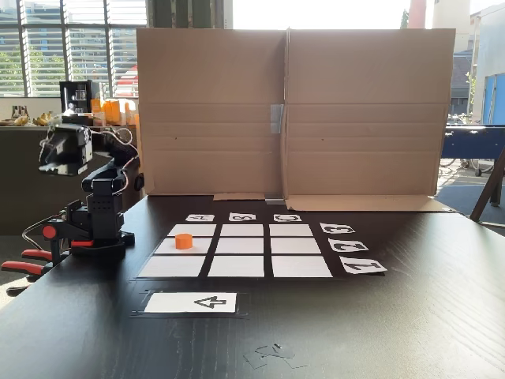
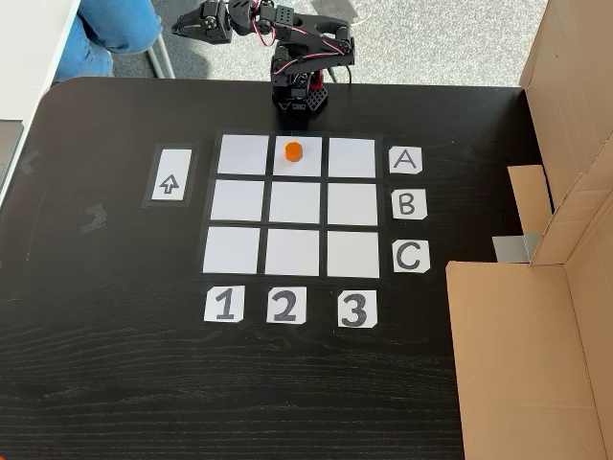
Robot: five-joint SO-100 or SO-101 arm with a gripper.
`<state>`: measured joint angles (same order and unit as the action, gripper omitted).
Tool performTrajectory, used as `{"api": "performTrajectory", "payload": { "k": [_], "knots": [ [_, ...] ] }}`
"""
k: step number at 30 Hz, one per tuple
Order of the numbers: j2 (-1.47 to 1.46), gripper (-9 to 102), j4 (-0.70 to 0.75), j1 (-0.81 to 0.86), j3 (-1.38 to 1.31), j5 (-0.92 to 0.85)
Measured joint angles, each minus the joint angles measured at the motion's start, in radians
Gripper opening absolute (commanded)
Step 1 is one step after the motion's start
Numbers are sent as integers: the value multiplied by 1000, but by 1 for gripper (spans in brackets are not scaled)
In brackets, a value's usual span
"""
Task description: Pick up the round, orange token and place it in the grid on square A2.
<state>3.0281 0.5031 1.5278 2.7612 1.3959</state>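
From above I read the grid's (image 2: pixel 295 205) cards A, B, C and 1, 2, 3, while my lower fixed view shows them sideways and adds windows behind the cardboard screen (image 1: pixel 292 110). The token (image 2: pixel 293 150) sits upright on square A2 (image 2: pixel 308 159), the cell nearest my arm's base (image 2: pixel 299 91). My gripper (image 2: pixel 196 21) is folded back off the table, well apart from the token; its fingers are shut
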Motion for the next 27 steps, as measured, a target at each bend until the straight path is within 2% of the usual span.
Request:
{"api": "performTrajectory", "payload": {
  "k": [11,27],
  "knots": [
    [256,-1,29,46,285,0],
    [291,0,144,152,295,18]
  ]
}}
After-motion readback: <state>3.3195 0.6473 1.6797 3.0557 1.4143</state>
